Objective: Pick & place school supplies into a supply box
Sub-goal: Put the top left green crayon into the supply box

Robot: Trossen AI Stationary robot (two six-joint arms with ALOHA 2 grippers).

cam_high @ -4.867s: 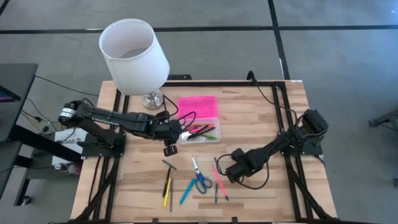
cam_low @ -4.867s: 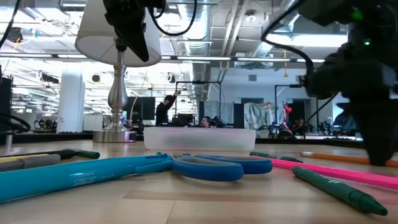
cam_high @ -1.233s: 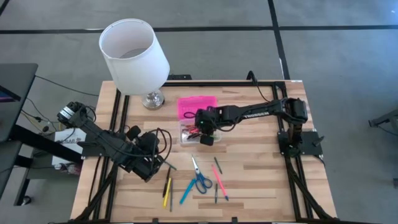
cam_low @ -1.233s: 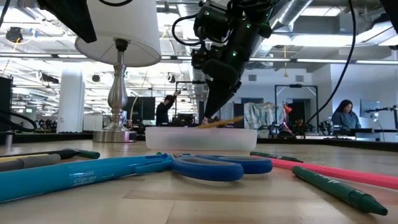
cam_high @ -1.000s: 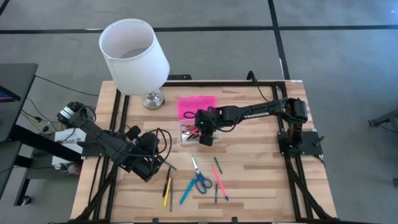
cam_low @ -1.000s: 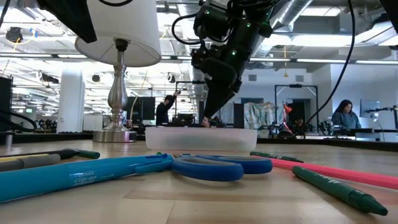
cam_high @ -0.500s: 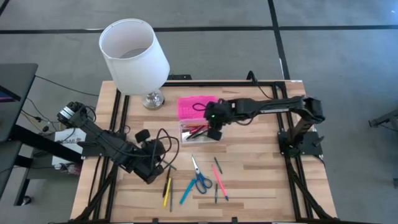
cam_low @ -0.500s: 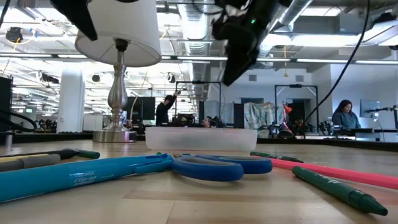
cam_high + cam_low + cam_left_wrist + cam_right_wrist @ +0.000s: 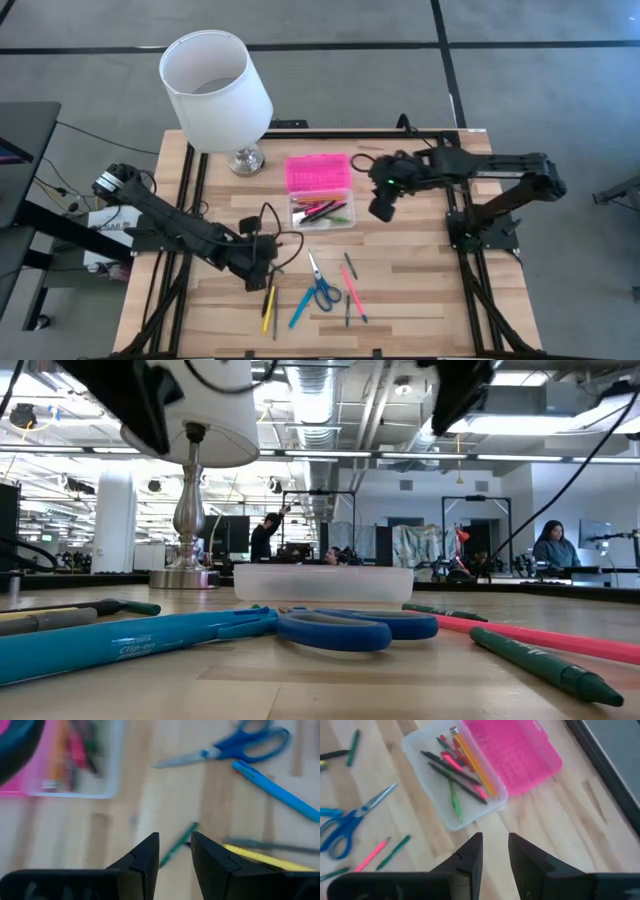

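High view: left gripper [image 9: 262,272] above green pencil [image 9: 177,845], right gripper [image 9: 381,209] aloft, both parted, empty.

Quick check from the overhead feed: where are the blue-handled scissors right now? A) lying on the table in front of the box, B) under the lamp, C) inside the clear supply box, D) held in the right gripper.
A: the scissors lie flat on the wooden table, apart from the supply box, and neither gripper holds them.
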